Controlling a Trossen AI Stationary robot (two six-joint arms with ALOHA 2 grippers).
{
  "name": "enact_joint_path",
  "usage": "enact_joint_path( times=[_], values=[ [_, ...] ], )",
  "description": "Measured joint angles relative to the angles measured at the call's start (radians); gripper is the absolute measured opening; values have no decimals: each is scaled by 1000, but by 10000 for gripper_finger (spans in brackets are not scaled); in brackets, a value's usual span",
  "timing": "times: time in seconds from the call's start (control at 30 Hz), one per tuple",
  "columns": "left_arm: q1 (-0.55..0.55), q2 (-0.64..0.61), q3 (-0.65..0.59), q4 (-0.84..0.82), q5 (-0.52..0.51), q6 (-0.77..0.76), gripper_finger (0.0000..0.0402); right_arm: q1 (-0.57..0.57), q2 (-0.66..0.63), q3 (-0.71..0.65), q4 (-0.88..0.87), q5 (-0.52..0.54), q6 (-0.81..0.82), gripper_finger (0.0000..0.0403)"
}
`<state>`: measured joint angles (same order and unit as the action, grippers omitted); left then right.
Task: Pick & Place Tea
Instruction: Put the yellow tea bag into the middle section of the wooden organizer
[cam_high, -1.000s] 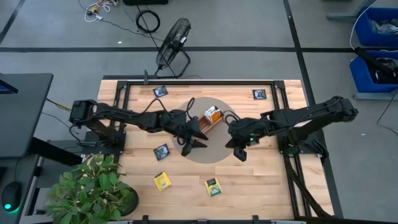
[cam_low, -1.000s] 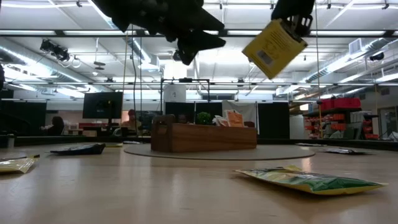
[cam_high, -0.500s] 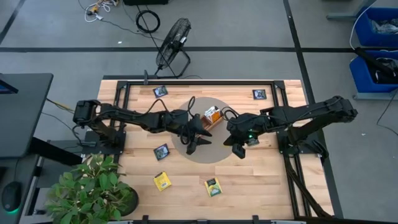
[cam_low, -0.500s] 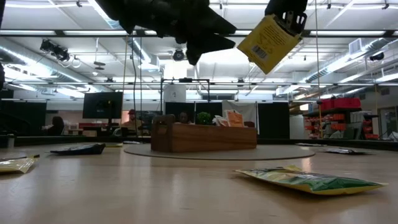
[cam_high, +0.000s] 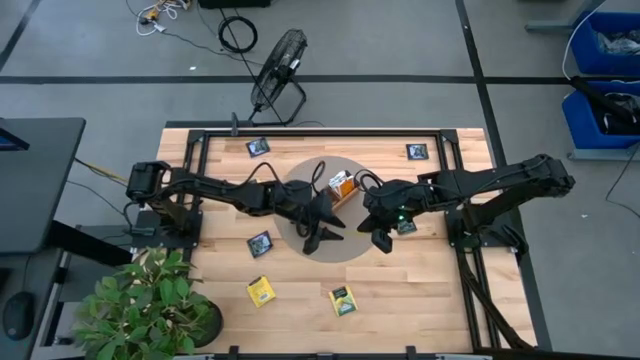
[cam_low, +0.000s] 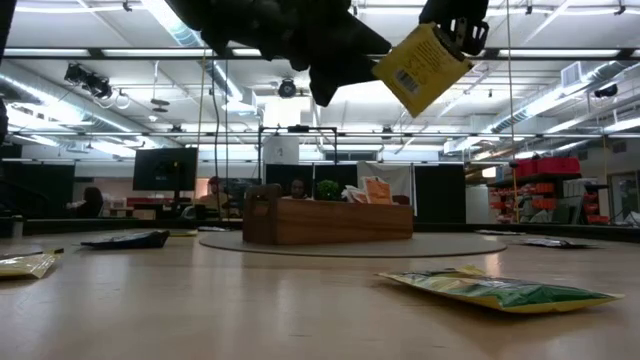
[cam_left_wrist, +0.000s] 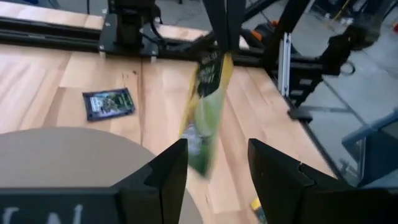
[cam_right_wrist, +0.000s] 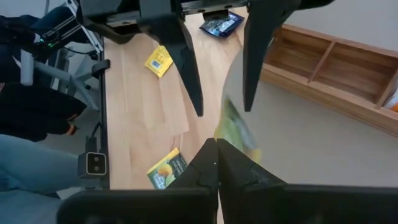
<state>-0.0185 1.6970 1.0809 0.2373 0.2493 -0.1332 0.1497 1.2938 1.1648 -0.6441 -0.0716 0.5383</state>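
The right end effector (cam_low: 455, 28) is clamped shut on the top edge of a small flat yellow-green tea-bag packet (cam_low: 419, 69), which hangs tilted beneath it high above the light wooden bench (cam_high: 420, 290); judging by this, it is held up for a hand-over. The left end effector (cam_left_wrist: 214, 158) faces it with its fingers partly open, packet just ahead of the gap, apparently ready to take it. The brown wooden compartment tray (cam_low: 328, 219) sits beyond them, its contents mostly hidden, and from above the arms cover the packet.
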Motion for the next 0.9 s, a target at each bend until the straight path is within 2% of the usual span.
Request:
enact_joint_path(
  times=[0.13,0.23,0.47,0.63,0.77,0.9],
  values=[
    [-3,3,0,2,-5,9,169,0,0,0,2,0,-1,0],
    [-3,3,0,0,-20,11,150,0,0,0,17,-8,-1,0],
    [8,3,0,3,-26,9,81,0,0,0,66,-15,2,0],
    [16,3,0,3,-26,5,15,-3,0,0,82,4,-1,0],
    [21,3,0,0,-22,-38,10,-4,-1,0,82,11,-8,15],
    [21,3,0,-4,-13,-65,7,-5,-17,-1,71,11,-24,52]
  ],
)
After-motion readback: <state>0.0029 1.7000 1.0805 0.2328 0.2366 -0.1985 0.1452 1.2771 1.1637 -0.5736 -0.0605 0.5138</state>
